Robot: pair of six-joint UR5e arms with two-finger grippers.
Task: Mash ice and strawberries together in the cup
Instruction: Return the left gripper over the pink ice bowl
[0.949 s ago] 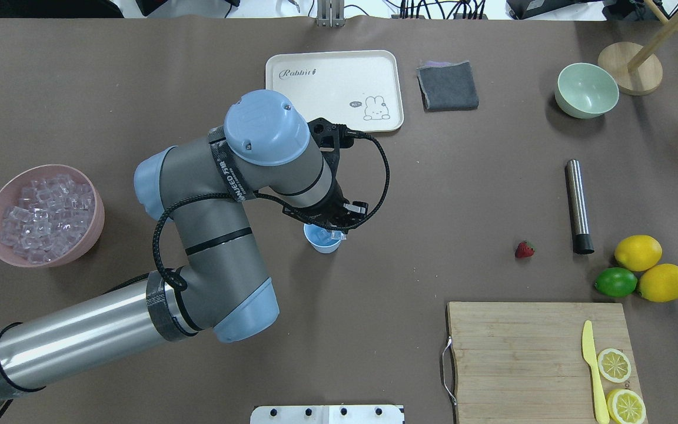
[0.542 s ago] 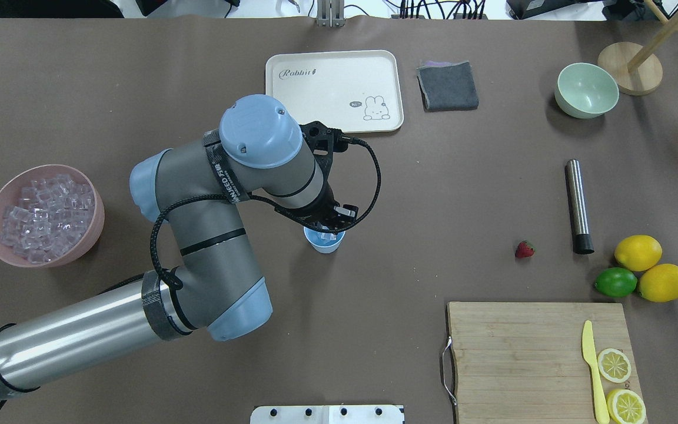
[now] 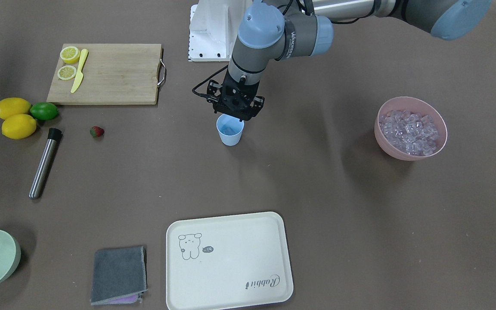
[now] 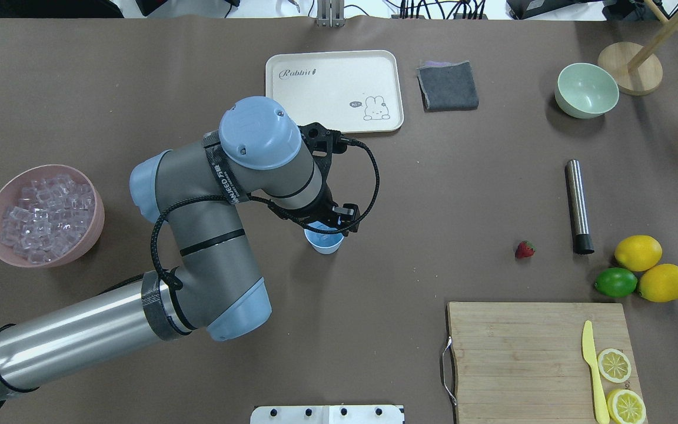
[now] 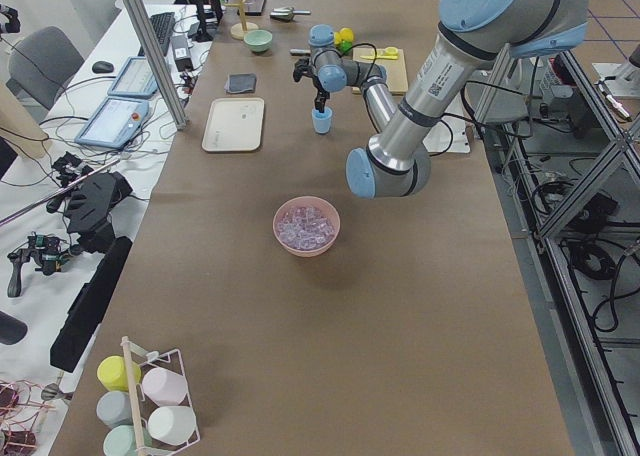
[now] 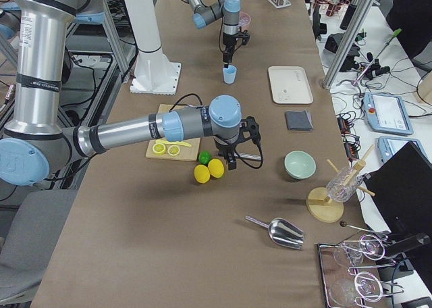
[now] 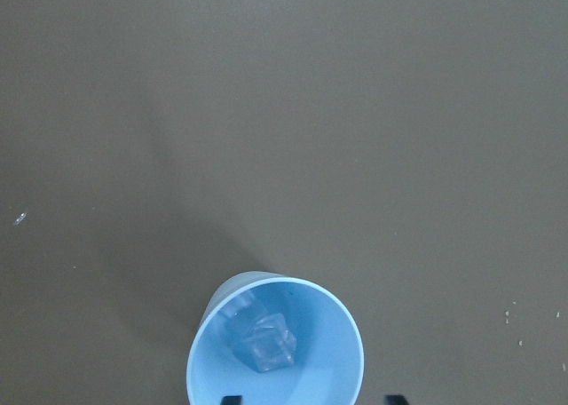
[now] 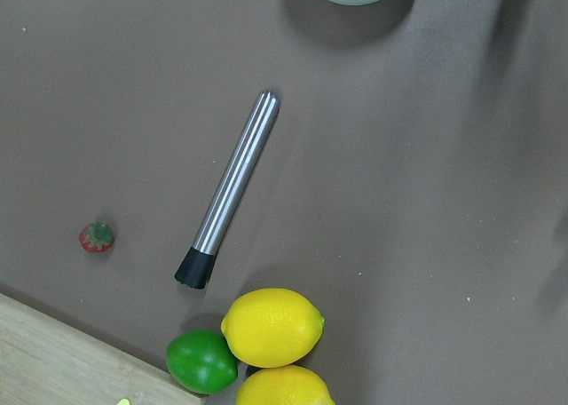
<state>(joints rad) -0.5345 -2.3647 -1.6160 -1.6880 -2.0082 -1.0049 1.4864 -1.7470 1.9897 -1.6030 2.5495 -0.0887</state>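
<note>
The left gripper (image 3: 234,117) hangs just over the cup (image 3: 230,137), its fingers (image 7: 232,400) spread and empty. Ice (image 7: 269,345) lies at the cup's bottom, so the ice step is under way. The strawberry (image 4: 524,249) lies well apart, near the muddler (image 4: 578,206). Next, the left gripper goes back to the pink bowl for more ice. The right gripper (image 6: 233,161) hovers by the lemons (image 6: 202,175); it is wide open and empty.
</note>
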